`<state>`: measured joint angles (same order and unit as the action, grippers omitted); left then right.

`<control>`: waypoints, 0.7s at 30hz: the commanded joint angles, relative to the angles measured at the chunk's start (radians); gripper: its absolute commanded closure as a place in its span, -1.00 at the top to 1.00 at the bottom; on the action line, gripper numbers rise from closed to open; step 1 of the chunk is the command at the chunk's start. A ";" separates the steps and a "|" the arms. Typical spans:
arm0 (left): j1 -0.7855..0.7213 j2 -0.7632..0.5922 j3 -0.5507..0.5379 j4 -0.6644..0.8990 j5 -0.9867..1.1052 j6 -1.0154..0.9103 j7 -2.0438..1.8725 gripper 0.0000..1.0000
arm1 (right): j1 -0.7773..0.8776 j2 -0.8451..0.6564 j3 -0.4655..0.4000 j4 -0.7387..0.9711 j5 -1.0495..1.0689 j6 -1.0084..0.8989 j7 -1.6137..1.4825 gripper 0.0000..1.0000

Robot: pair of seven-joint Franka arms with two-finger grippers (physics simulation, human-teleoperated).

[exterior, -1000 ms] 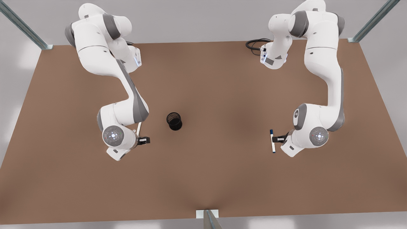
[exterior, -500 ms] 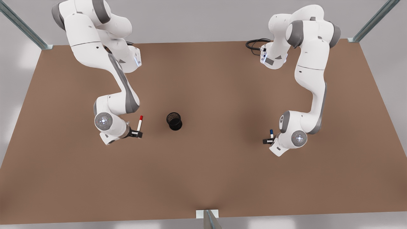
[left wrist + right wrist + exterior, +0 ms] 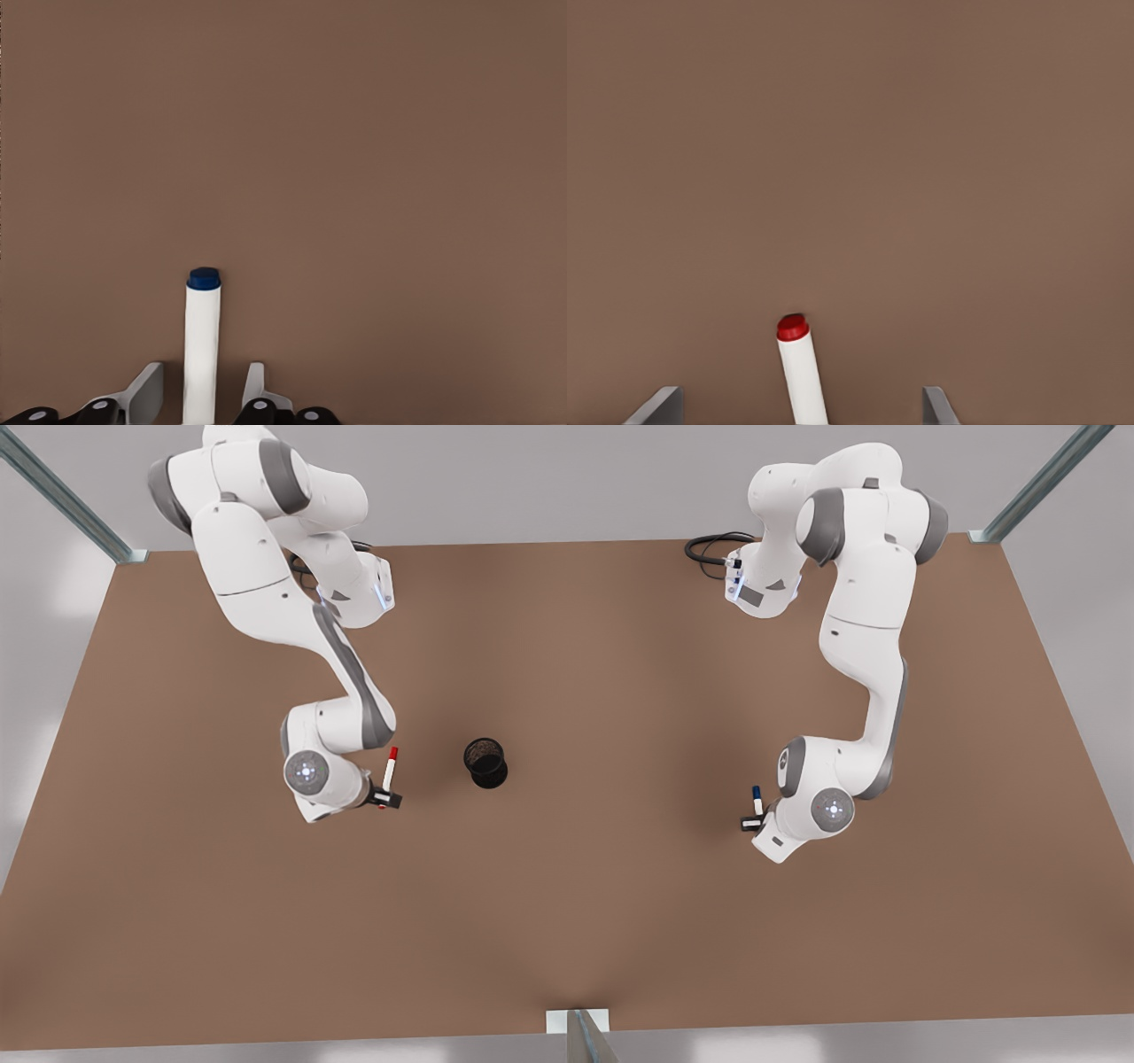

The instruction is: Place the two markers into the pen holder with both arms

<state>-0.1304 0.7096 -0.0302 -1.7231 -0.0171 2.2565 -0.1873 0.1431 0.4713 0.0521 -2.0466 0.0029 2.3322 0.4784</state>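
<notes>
Lying on the brown table, the red marker points its cap away from the right gripper, which straddles it close to the tail end. In the right wrist view the two fingers stand wide apart with bare table on both sides of the barrel, so this pincer is open and grips nothing. The pen holder stands upright near the red marker, left of the front view's centre.

Well apart from the holder, on the front view's right, the blue marker sits between the fingers of the left gripper. In the left wrist view those fingers are close to the barrel, but a strip of table shows on each side, so this pincer also reads as open, not yet clamped.

The step in hand appears to be the grasp. Both grippers sit near a marker's end, not its middle, so each marker will likely swing once lifted; the fingers should close squarely across the barrel and clamp firmly before any rise. The holder's mouth is narrow and shorter than a marker, so each marker should be turned upright above it and lowered straight in. Sending the arms in one at a time would avoid a clash over the holder.
</notes>
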 commanded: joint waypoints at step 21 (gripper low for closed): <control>0.000 -0.004 0.003 0.002 0.000 0.006 -0.011 -0.32 | 0.004 0.061 0.002 0.011 0.002 -0.011 -0.333 0.99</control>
<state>-0.1305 0.7066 -0.0272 -1.7214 -0.0171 2.2625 -0.1920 0.1472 0.5345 0.0537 -2.0359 0.0032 2.3297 0.3411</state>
